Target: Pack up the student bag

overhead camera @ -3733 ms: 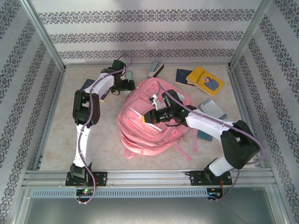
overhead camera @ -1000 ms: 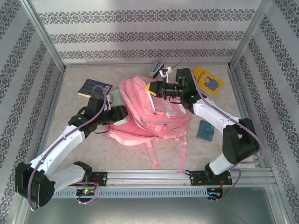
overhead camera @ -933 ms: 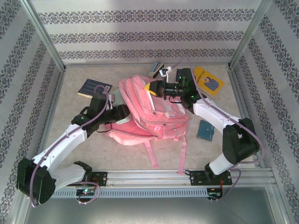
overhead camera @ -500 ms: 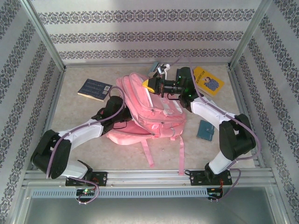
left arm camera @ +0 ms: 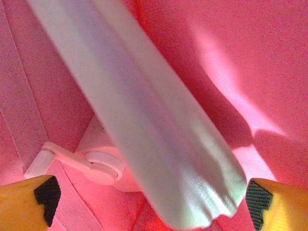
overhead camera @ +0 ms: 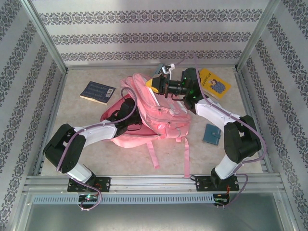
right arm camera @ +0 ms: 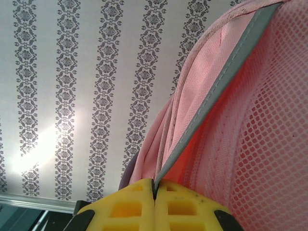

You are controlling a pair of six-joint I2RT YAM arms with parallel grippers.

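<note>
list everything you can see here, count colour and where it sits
student bag: one, pink, middle of the table, top edge lifted
pale roll: one, white-grey, inside the bag
blue book: one, dark blue, rear left of the table
yellow book: one, yellow, rear right, beside the right arm
small flat item: one, teal, on the table right of the bag
table: one, beige speckled, under everything
left tool: one, yellow-tipped, open, inside the bag around the roll's end
right tool: one, yellow, shut on the bag's grey-trimmed edge
</note>
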